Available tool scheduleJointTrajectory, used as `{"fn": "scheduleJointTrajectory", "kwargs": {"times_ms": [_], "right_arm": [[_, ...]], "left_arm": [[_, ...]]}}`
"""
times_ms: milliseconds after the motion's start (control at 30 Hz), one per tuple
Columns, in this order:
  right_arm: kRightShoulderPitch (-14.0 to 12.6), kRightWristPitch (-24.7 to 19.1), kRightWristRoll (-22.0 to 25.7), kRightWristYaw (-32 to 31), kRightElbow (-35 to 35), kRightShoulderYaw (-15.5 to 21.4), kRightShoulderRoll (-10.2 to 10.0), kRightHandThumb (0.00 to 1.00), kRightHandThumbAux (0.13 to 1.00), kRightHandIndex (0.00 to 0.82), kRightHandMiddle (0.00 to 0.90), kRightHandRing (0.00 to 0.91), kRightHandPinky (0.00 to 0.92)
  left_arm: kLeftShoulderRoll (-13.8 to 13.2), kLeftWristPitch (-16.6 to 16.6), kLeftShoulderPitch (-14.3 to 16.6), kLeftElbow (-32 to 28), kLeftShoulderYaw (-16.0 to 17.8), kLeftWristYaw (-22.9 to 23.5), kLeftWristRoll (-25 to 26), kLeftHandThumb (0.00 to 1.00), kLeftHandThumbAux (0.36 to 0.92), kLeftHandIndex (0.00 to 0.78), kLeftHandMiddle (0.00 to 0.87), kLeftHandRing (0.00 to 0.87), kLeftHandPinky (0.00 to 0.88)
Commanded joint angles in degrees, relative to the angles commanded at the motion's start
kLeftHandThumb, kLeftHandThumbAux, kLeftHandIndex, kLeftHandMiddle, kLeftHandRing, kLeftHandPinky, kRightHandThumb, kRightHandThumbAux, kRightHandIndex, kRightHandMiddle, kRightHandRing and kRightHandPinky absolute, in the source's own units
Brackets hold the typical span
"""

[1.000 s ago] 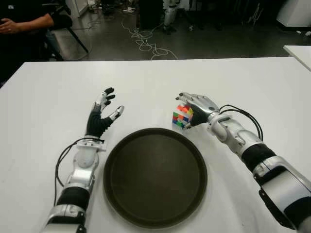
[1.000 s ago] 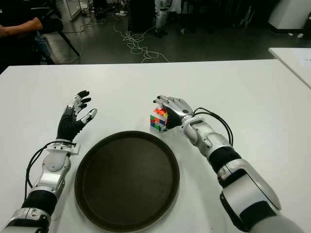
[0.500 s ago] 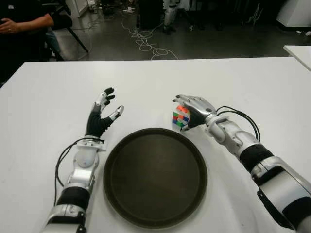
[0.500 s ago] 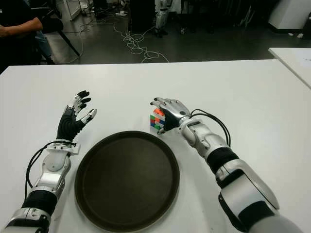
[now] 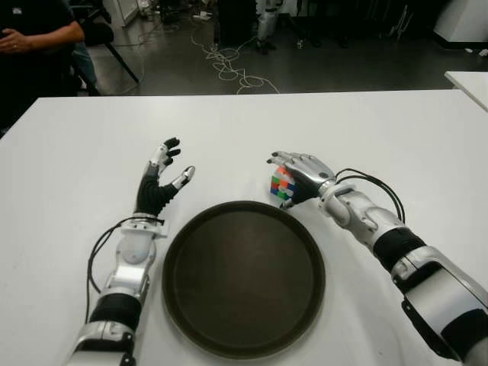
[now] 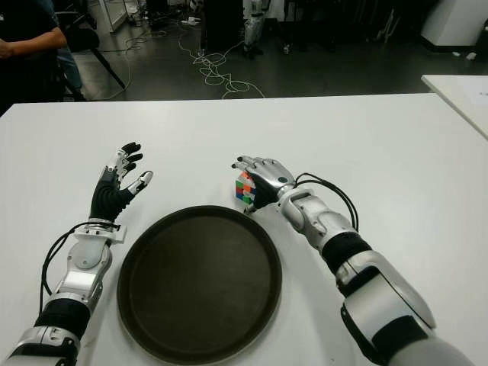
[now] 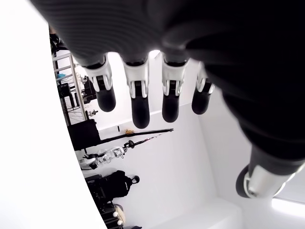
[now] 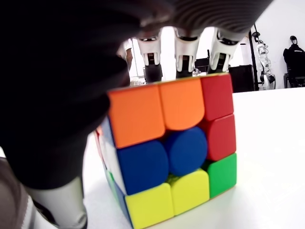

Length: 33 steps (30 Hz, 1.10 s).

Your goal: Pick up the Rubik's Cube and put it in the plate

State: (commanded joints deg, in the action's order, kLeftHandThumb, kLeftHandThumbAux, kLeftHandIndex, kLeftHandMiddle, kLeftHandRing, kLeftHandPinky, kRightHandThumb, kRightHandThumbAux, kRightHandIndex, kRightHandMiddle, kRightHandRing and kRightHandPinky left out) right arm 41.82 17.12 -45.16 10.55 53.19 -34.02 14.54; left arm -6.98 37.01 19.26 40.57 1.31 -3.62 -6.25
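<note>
White tabletop (image 5: pixel 69 152) carries one dark round plate (image 5: pixel 243 277) and one Rubik's Cube (image 5: pixel 281 186). The cube stands on the tabletop just beyond the plate's far right rim, outside the plate. The right hand (image 5: pixel 303 174) is cupped over the cube from the right; the right wrist view shows three fingers (image 8: pixel 185 55) reaching past the cube's far top edge and the thumb beside its near face. Whether the fingers actually grip the cube cannot be told, and the cube's base appears to sit on the tabletop. The left hand (image 5: pixel 158 180) shows left of the plate, fingers spread and relaxed, holding nothing. One person (image 5: pixel 34 38) sits at the far left, beyond the tabletop's corner.
</note>
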Motion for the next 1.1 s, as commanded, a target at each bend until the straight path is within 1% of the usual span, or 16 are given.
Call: {"fn": "scheduleJointTrajectory", "kwargs": {"times_ms": [233,533,667,933,1100], "right_arm": [[-0.19,-0.32,-0.24,0.03,-0.59,-0.24,0.03,0.000,0.802,0.098,0.100,0.128,0.179],[-0.38,-0.56,-0.25,0.25,-0.78,-0.44,0.03,0.000,0.810,0.103,0.109,0.136,0.182],[-0.44,-0.61,-0.10,0.12,-0.79,-0.45,-0.03,0.000,0.808,0.105,0.114,0.148,0.198],[-0.34,-0.36,-0.01,-0.18,-0.43,-0.55,-0.04,0.000,0.815,0.126,0.151,0.184,0.228],[-0.18,-0.81,0.02,-1.12,-0.26,-0.68,-0.06,0.000,0.811,0.133,0.154,0.187,0.222]], "left_arm": [[-0.04,-0.26,0.07,-0.01,-0.01,0.27,0.22,0.083,0.574,0.110,0.145,0.125,0.083],[-0.09,-0.58,-0.10,-0.37,-0.08,0.74,0.38,0.071,0.575,0.095,0.124,0.103,0.077],[-0.07,-0.12,0.01,-0.11,0.01,0.75,0.50,0.076,0.577,0.102,0.129,0.111,0.085],[-0.02,0.32,0.11,0.33,0.05,-0.65,-0.48,0.078,0.587,0.118,0.146,0.130,0.096],[-0.07,0.50,0.15,0.59,-0.07,-0.98,-0.61,0.080,0.586,0.108,0.139,0.121,0.088]]}}
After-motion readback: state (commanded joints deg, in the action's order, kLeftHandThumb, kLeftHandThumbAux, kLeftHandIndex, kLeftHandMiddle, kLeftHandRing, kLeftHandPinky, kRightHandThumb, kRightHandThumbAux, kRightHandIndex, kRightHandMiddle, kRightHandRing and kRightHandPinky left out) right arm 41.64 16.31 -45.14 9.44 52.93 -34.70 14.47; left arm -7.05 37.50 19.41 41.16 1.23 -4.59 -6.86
